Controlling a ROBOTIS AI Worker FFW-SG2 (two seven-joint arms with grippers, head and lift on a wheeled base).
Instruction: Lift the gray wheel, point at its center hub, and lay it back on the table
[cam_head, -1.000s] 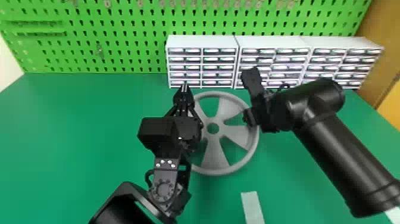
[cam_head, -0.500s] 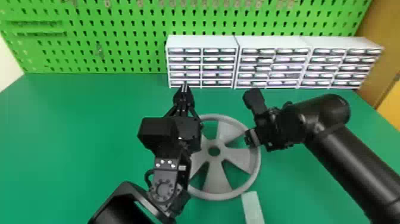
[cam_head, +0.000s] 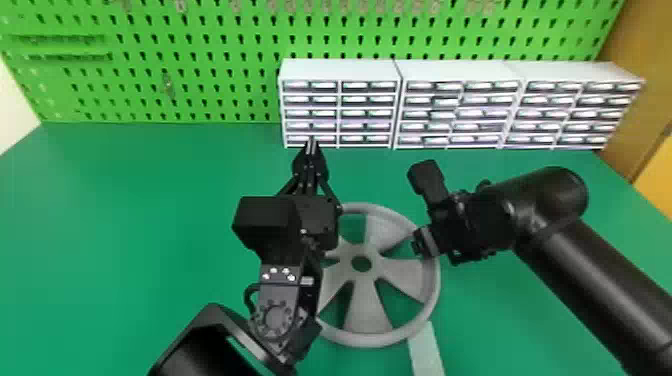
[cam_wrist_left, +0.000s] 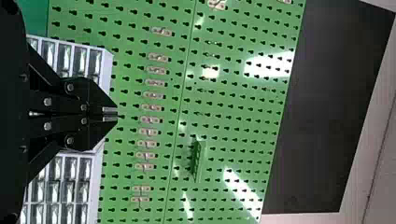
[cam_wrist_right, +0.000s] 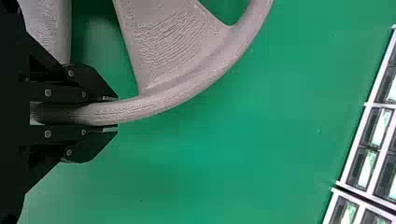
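In the head view my right gripper (cam_head: 423, 242) is at the right rim of the gray wheel (cam_head: 367, 305), which lies face up with its hub hole visible. The right wrist view has the wheel's rim (cam_wrist_right: 154, 103) between the two fingers of my right gripper (cam_wrist_right: 110, 113), both close against it. My left gripper (cam_head: 311, 146) points toward the drawer cabinets, and its arm covers the wheel's left part. In the left wrist view, that gripper's (cam_wrist_left: 111, 114) fingertips are together with nothing between them.
White drawer cabinets (cam_head: 340, 70) line the back of the green table (cam_head: 150, 225), before a green pegboard (cam_head: 200, 70). A pale strip (cam_head: 426, 350) lies at the front, its far end by the wheel's rim.
The wheel first came toward the front of the table with my right gripper, then shifted only slightly. My left arm has kept its place.
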